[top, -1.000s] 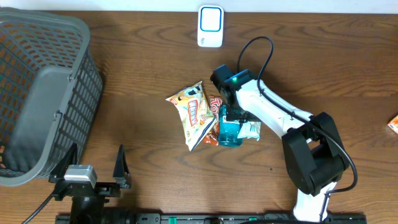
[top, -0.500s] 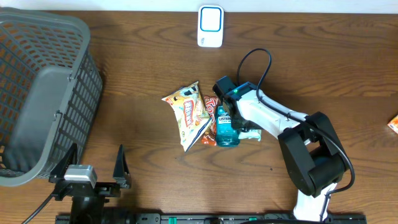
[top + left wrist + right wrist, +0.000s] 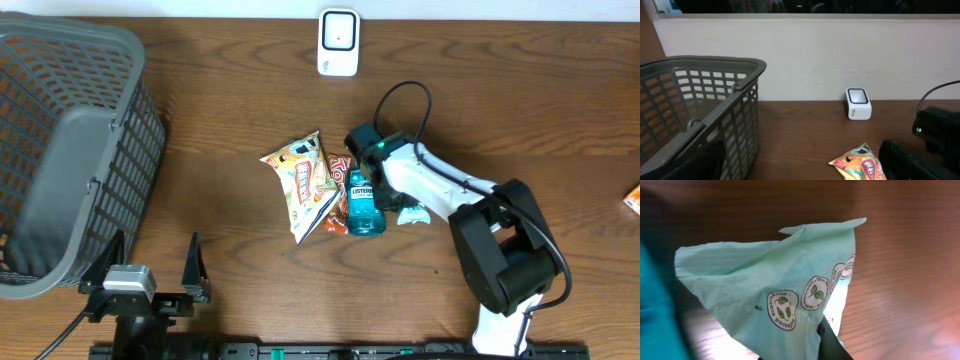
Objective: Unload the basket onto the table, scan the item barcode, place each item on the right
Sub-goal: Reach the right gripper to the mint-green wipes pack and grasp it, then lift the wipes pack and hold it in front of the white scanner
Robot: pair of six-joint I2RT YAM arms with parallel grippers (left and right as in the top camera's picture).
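A white barcode scanner [image 3: 338, 42] stands at the table's far edge, and shows small in the left wrist view as the scanner [image 3: 858, 103]. A heap lies mid-table: a yellow snack bag [image 3: 303, 183], a red packet [image 3: 341, 168], a teal mouthwash bottle [image 3: 361, 205] and a mint-green packet [image 3: 411, 212]. My right gripper [image 3: 393, 204] is down beside the bottle, shut on the green packet [image 3: 785, 290]; one dark fingertip [image 3: 832, 345] shows against the film. My left gripper [image 3: 155, 264] rests open at the near left, holding nothing.
A large grey mesh basket [image 3: 60, 150] fills the left side, close to the left arm. An orange item [image 3: 632, 200] peeks in at the right edge. The right arm's black cable [image 3: 400, 95] loops toward the scanner.
My right gripper went from open to shut, pinching the green packet. It shifted slightly toward the near edge, and the bottle now shows fully. The left arm has not moved.
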